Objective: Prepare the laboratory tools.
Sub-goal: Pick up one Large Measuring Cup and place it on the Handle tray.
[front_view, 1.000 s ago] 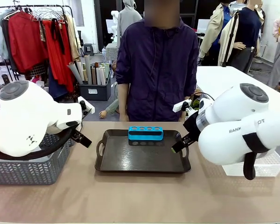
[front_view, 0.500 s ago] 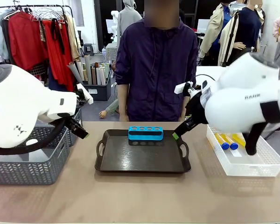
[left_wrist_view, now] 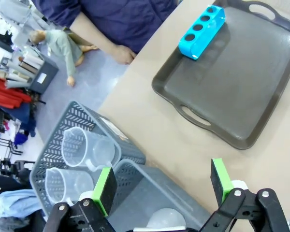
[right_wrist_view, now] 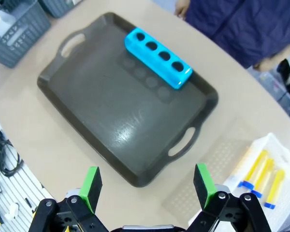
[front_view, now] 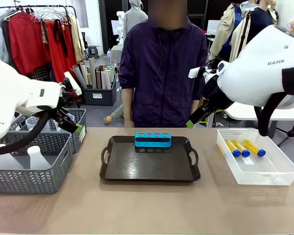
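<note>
Table (front_view: 147,205) layout: the black tray (front_view: 152,169) sits at the centre, and the blue four-hole rack (front_view: 153,139) stands on it along the tray's far edge, all holes empty. At the table's right edge the white mesh basket (front_view: 279,178) holds three blue-capped tubes (front_view: 242,148) of amber liquid, lying side by side. At the left edge are two grey baskets. The far grey basket (front_view: 78,137) holds two clear beakers (left_wrist_view: 87,147). The near grey basket (front_view: 34,178) holds two white flasks (front_view: 36,157). The left gripper (left_wrist_view: 163,183) hangs above the grey baskets, jaws fully apart, nothing between them. The right gripper (right_wrist_view: 147,186) is raised above the far edge, between the tray and the white basket, jaws wide apart and empty. A person (front_view: 164,73) stands at the far edge.
</note>
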`<state>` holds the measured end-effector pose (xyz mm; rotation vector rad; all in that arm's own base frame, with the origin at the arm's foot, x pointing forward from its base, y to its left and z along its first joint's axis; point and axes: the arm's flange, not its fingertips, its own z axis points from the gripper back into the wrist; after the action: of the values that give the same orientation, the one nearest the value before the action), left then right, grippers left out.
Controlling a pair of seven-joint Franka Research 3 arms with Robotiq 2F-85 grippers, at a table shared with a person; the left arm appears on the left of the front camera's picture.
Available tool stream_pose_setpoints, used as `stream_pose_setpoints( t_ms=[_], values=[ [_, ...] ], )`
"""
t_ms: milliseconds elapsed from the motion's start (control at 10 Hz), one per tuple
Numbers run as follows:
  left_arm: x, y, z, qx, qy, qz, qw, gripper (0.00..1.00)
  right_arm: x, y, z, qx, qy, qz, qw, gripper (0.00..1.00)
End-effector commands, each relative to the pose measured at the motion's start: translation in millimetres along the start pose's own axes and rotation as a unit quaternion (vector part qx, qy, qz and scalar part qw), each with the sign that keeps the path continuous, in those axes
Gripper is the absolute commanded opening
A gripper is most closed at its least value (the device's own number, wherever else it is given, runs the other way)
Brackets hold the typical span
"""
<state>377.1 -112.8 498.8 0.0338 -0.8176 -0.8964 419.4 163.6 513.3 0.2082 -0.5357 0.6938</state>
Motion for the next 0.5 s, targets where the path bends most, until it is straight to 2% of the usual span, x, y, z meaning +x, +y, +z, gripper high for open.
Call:
stream_pose_setpoints(
  t_ms=[0, 100, 200, 400],
  values=[
    [-46, -27, 17, -0.002, 0.011, -0.003, 1.0, 1.0, 0, -13, 13, 0.006, -0.029, 0.003, 1.0, 1.0],
    [0, 0, 0, 0.0, 0.0, 0.0, 1.0, 1.0, -4, -11, 9, -0.065, -0.067, 0.008, 0.996, 1.0],
    [0, 0, 0, 0.0, 0.0, 0.0, 1.0, 1.0, 1, -7, 8, -0.004, -0.009, -0.003, 1.0, 1.0],
    [0, 0, 0, 0.0, 0.0, 0.0, 1.0, 1.0, 1, -7, 8, -0.004, -0.009, -0.003, 1.0, 1.0]
  ],
)
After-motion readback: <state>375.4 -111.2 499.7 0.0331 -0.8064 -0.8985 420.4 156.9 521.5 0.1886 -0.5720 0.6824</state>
